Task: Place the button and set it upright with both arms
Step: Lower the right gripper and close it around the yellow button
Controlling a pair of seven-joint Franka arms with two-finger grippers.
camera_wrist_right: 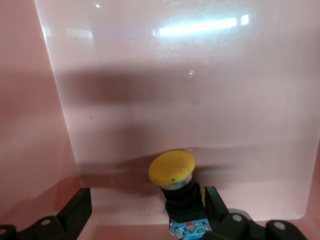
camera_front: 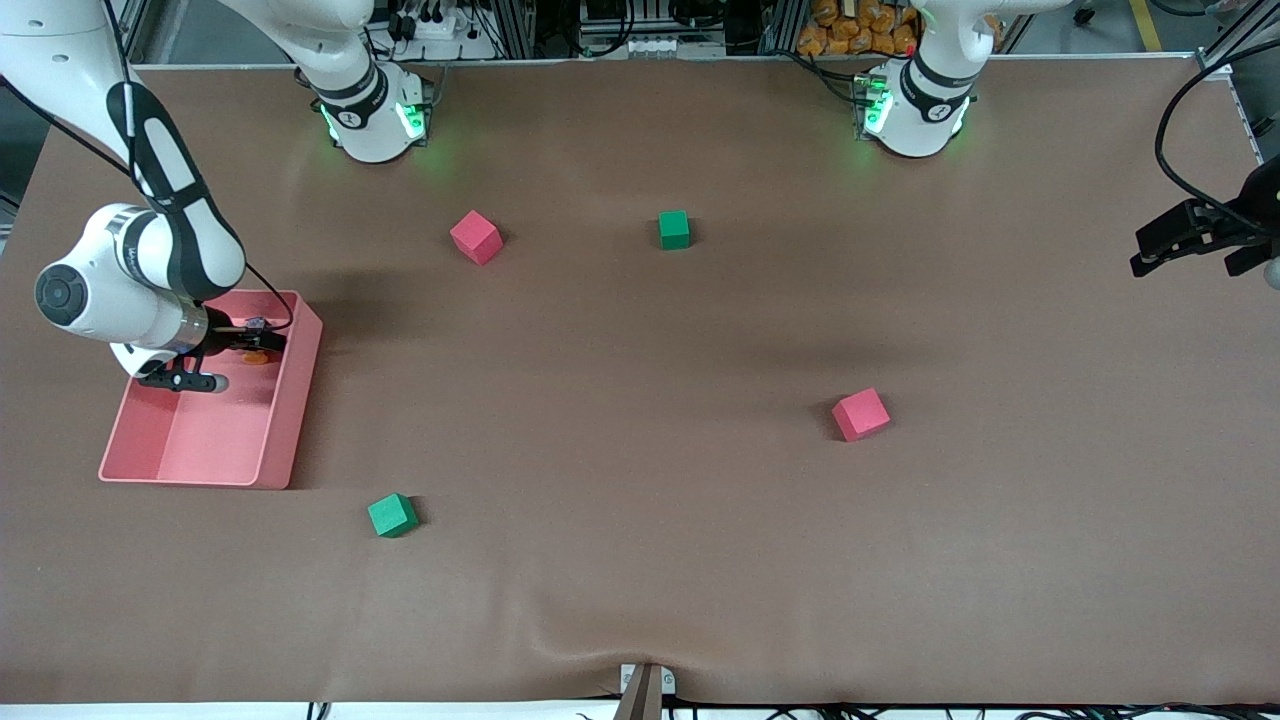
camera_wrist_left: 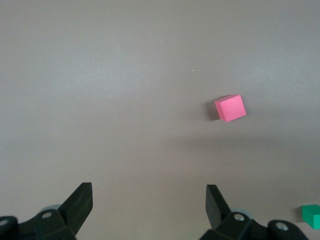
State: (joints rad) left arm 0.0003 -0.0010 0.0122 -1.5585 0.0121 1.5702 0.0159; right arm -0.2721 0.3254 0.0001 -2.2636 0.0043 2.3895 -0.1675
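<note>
Right gripper [camera_wrist_right: 145,210] lowered into pink tray [camera_front: 285,420], jaws spread around button [camera_wrist_right: 175,175]. Left gripper [camera_wrist_left: 147,207] waiting above table [camera_front: 640,560], jaws spread, empty.

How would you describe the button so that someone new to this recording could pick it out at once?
Find the pink tray at the right arm's end of the table; the open right gripper reaches into it. Between its fingers, on the tray floor, is the button: a round orange-yellow cap on a short black body. It is the only thing in the tray, unlike the red and green cubes out on the table.
</note>
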